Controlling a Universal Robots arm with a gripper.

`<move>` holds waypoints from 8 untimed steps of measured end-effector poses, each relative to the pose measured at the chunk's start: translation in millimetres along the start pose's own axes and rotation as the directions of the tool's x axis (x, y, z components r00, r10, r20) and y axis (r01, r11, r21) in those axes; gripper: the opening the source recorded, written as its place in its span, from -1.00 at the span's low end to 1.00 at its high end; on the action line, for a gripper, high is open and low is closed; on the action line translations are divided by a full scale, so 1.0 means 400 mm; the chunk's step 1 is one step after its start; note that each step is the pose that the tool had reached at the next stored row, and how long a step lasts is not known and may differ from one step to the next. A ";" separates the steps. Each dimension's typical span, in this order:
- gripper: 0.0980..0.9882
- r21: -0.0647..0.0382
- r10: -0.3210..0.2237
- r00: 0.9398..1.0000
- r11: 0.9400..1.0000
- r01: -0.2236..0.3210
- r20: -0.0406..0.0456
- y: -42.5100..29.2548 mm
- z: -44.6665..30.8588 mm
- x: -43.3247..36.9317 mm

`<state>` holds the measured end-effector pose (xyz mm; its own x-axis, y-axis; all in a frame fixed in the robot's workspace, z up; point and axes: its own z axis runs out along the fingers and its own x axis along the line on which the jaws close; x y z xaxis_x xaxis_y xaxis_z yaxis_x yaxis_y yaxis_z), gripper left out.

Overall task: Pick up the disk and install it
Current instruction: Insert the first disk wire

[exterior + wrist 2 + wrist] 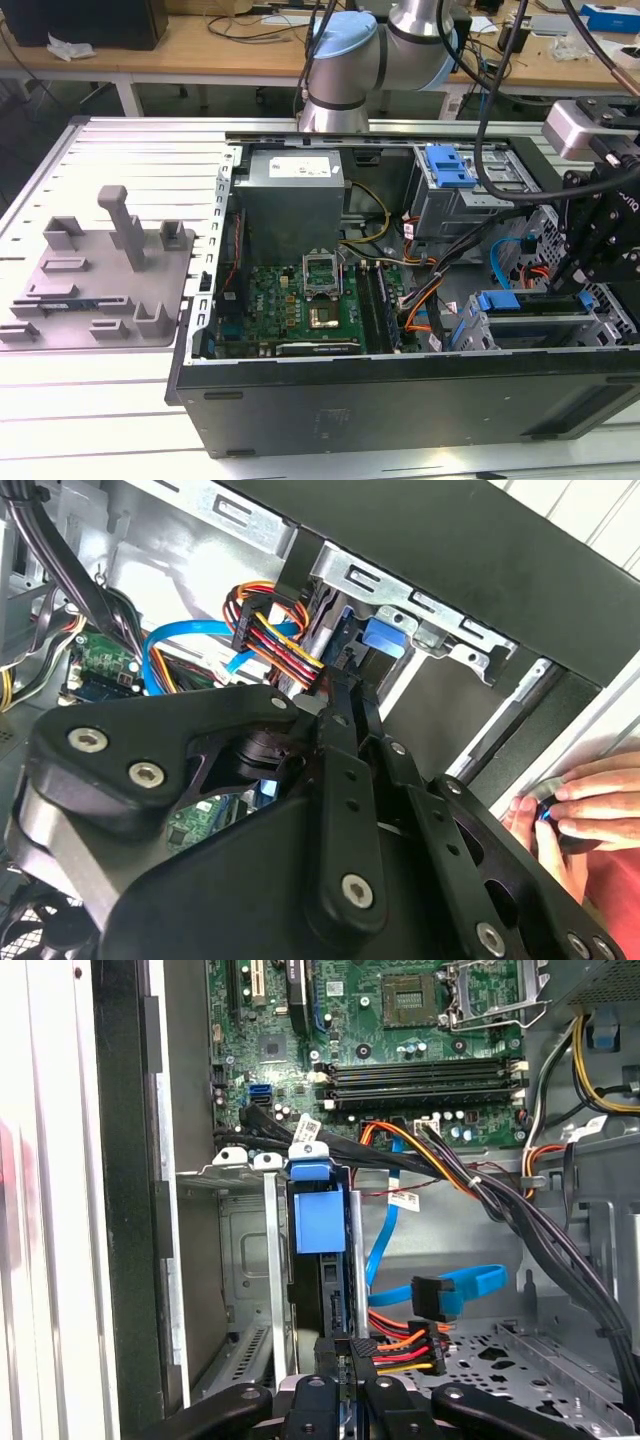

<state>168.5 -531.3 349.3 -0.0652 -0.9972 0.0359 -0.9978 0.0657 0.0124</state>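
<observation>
Slatted table, one open case, gripper at one disk, seemingly seated

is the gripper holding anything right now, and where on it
The gripper appears to hold the disk, pinched across its thin edge at the end away from its blue tab, with the disk standing in the drive bay.
</observation>
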 end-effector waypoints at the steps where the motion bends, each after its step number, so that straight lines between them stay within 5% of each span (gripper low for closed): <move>1: -0.85 0.000 0.000 1.000 1.000 0.000 0.000 0.000 0.001 0.000; 8: -0.85 0.000 0.000 1.000 1.000 0.000 -0.001 -0.001 0.005 0.000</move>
<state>169.0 -531.3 347.3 -0.0652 -0.9972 0.0367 -0.9978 0.0657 0.0123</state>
